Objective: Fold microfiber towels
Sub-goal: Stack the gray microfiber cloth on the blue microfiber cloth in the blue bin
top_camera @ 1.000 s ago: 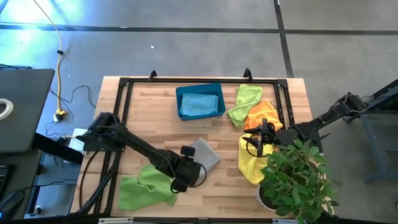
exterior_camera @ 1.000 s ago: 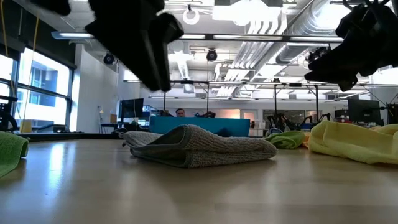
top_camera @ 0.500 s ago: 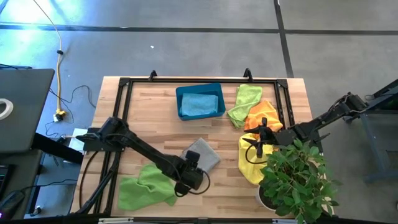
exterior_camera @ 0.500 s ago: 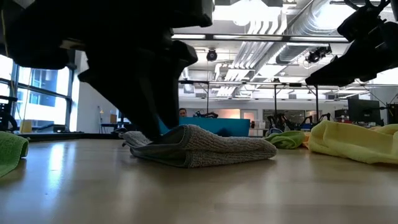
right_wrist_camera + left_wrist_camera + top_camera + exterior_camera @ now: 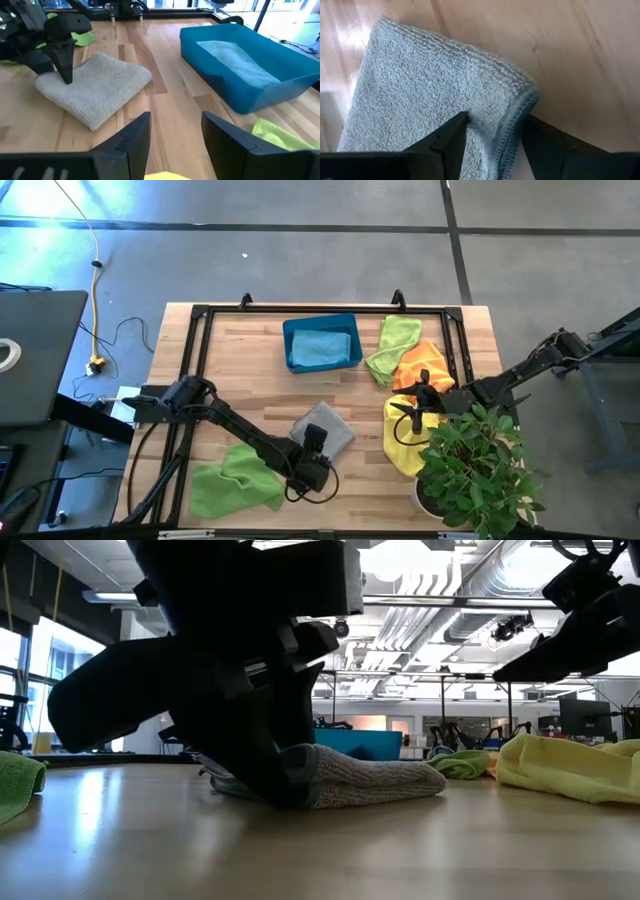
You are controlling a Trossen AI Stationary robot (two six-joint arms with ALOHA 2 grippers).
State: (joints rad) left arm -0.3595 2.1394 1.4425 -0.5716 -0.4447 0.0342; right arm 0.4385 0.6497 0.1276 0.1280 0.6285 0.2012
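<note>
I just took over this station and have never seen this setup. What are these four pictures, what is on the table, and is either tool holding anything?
Two dark robot arms work at a wooden table. One picture looks straight down, one level across the tabletop, and one comes from each wrist. The left tool is down at a corner of the folded grey towel, fingers open astride its edge, not gripping. The right tool hangs open over the yellow towel, holding nothing. Also there: a teal bin with a blue towel, green and orange towels, and a potted plant.
</note>
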